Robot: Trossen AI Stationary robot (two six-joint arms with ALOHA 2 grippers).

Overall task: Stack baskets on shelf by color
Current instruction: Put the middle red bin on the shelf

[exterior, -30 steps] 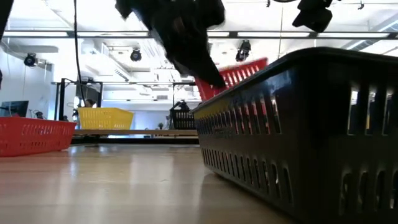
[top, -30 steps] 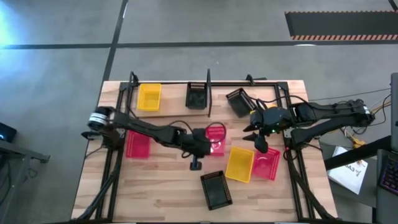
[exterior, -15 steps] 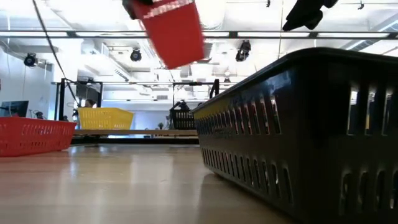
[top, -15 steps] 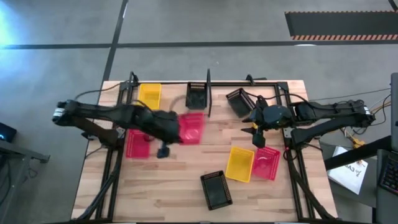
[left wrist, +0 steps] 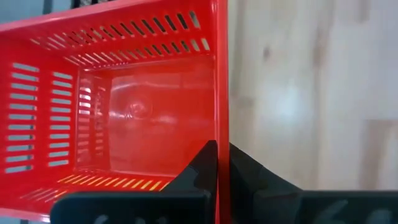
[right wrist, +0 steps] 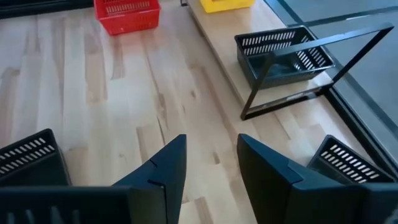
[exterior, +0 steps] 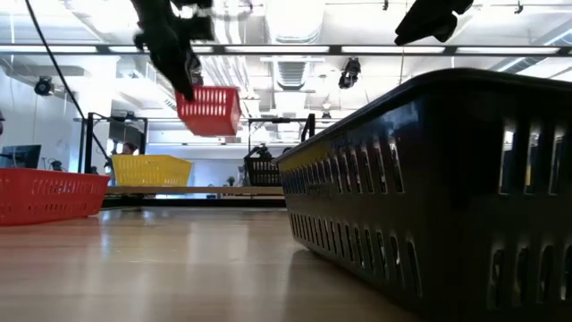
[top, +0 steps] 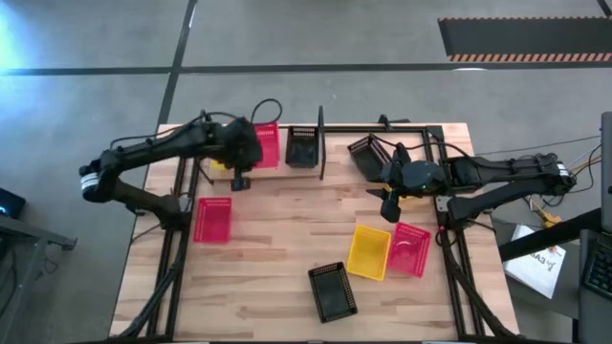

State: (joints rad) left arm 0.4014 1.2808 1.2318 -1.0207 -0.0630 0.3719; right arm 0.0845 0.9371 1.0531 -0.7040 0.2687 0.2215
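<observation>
While the left gripper [left wrist: 217, 155] pinches one side wall of a red basket [top: 267, 147], the basket hangs in the air above the shelf [top: 339, 168], between the yellow basket [top: 219, 162] and the black basket [top: 303, 147] resting there. Judged light, thin and stiff; perforated walls likely flex. The rim is the best hold, as taken now. The right gripper [right wrist: 208, 165] hovers over the table [top: 277, 248] near the tilted black basket [top: 366, 156], fingers spread, holding nothing.
</observation>
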